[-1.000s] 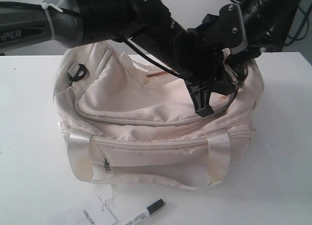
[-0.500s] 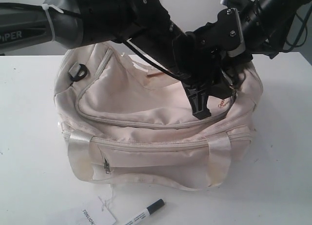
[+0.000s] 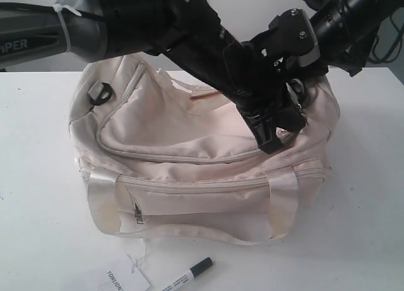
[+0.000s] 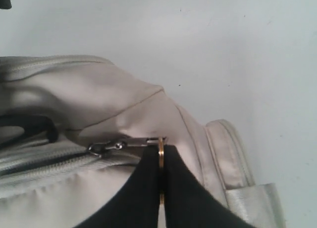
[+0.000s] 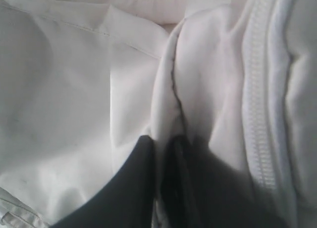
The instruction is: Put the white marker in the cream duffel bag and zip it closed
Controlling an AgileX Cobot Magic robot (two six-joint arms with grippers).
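The cream duffel bag (image 3: 183,146) sits mid-table, its curved top zipper (image 3: 189,157) running toward the right end. On the table in front of the bag lies the white marker (image 3: 188,276) with its black cap, apart from both grippers. My left gripper (image 3: 273,139) reaches across to the bag's right end and, in the left wrist view, is shut (image 4: 161,145) on the gold ring pull (image 4: 161,156) beside the zipper slider (image 4: 106,148). My right gripper (image 3: 297,109) is at the same end, shut (image 5: 161,141) on a fold of the bag's fabric (image 5: 171,89).
A white paper tag (image 3: 120,280) with print lies next to the marker at the front edge. A black D-ring (image 3: 100,93) hangs at the bag's left end. Both arms cross above the bag's right half. White table (image 3: 360,209) surrounds the bag.
My right gripper has closed on the fabric fold at the bag's right end. The left gripper, still on the ring pull, has not moved.
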